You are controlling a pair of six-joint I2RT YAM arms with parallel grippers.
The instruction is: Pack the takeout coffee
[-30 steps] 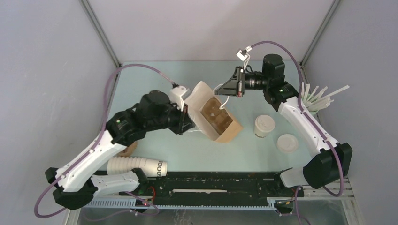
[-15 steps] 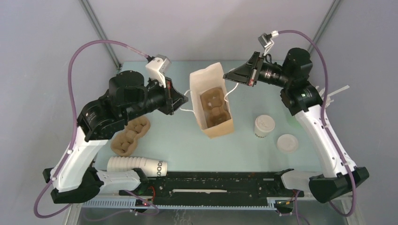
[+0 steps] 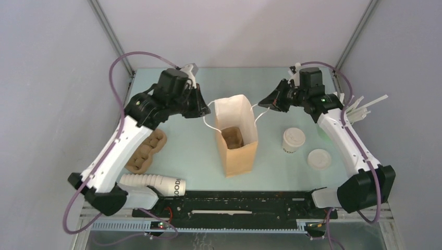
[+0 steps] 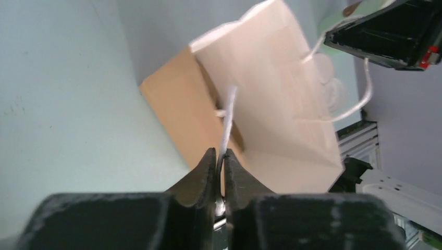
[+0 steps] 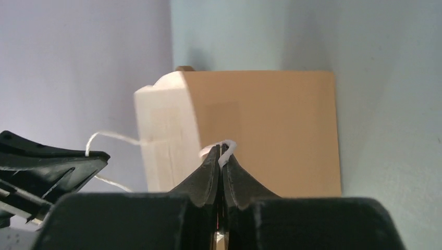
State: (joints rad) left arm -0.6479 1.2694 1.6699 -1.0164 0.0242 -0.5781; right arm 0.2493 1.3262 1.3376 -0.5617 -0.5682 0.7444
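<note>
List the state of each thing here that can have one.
Brown paper bag: upright, open.
Left pincer: shut on left white string handle.
Right pincer: shut on right white string handle.
Small cream paper cup with white lid: upright, lidded, outside bag.
Stack of nested cream cups: lying sideways.

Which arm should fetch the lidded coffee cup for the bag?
Right. The lidded cup stands on its side of the bag, near the right gripper; the left gripper is beyond the bag. Both pinch handles.
</note>
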